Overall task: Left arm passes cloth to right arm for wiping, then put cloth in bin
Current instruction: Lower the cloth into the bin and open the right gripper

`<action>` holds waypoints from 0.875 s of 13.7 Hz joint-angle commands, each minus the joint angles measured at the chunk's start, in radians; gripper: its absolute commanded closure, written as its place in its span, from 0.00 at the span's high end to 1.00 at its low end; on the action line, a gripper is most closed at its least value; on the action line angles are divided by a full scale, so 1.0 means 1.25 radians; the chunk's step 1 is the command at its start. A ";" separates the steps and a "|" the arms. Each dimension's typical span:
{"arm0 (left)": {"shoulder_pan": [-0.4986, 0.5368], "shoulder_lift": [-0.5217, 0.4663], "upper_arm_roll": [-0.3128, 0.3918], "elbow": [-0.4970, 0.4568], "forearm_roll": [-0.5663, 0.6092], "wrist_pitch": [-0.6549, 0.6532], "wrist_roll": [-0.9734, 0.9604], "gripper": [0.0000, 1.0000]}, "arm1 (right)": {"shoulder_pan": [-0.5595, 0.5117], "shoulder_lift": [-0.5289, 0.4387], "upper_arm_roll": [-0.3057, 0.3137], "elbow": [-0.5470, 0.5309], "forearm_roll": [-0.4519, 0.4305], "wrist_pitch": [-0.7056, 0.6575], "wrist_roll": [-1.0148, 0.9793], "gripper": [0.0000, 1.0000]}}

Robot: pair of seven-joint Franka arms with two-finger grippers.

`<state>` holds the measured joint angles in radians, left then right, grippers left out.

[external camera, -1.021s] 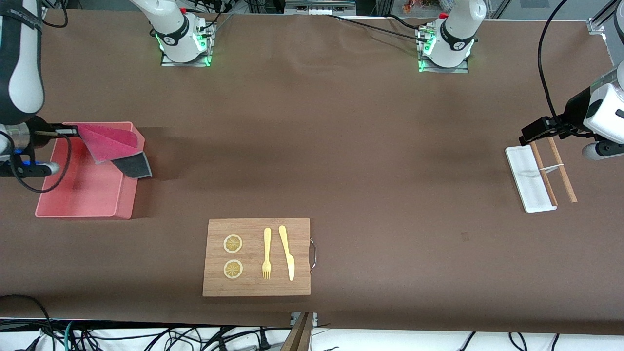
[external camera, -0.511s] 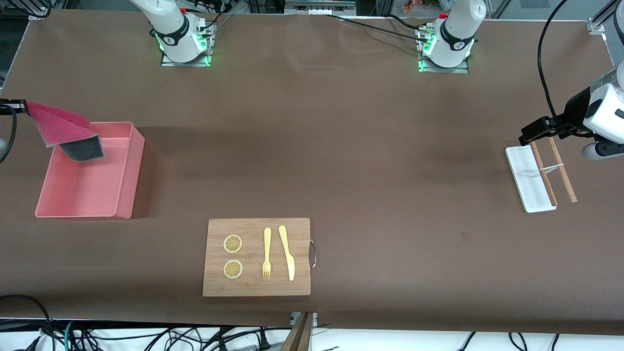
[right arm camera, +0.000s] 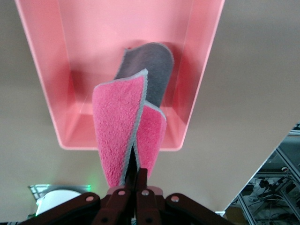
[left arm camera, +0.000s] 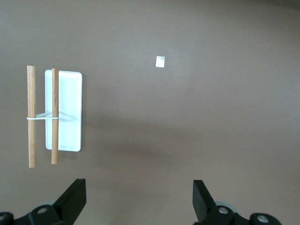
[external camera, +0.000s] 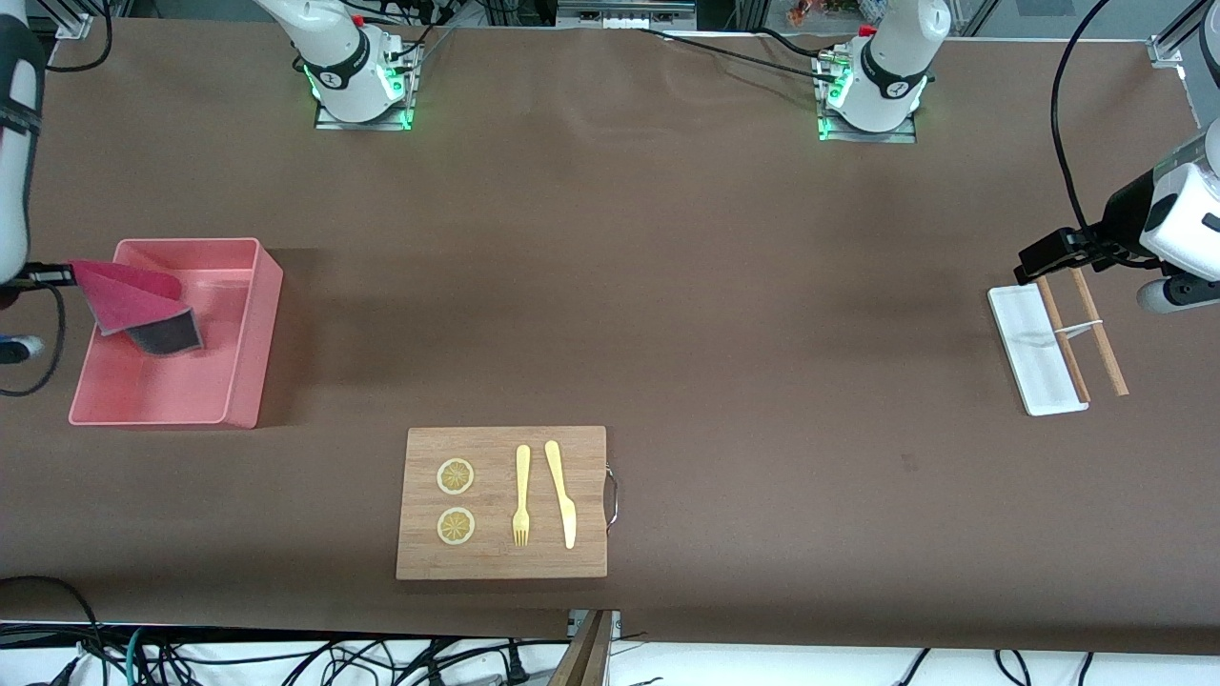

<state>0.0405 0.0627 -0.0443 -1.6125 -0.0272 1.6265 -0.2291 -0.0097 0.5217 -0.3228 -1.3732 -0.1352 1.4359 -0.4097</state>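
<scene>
Right gripper (right arm camera: 136,176): clamped on the pink-and-grey cloth (external camera: 138,300), which hangs over the pink bin (external camera: 253,333).
Left gripper (left arm camera: 138,201): fingers spread, empty, waiting over bare table beside the white tray (left arm camera: 64,110).
Risk: cloth drapes over bin wall if released off-centre.

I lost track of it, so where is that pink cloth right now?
The cloth hangs from the right claw, which is shut on one edge, and dangles into the pink bin at the right arm's end of the table.
</scene>
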 commanded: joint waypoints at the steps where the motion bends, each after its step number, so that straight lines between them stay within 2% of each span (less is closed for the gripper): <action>1: -0.009 0.010 0.005 0.024 0.023 -0.018 0.008 1.00 | -0.003 0.033 0.001 0.008 0.037 0.029 -0.002 0.00; 7: -0.009 0.010 0.005 0.024 0.023 -0.018 0.007 1.00 | -0.006 0.094 0.002 -0.041 0.139 0.116 0.004 0.00; 12: -0.009 0.010 0.006 0.024 0.023 -0.018 0.007 1.00 | -0.003 0.131 0.004 -0.041 0.163 0.180 0.021 0.00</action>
<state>0.0404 0.0628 -0.0443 -1.6125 -0.0272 1.6263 -0.2291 -0.0103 0.6773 -0.3223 -1.4180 0.0428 1.6229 -0.3950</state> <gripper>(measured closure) 0.000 0.987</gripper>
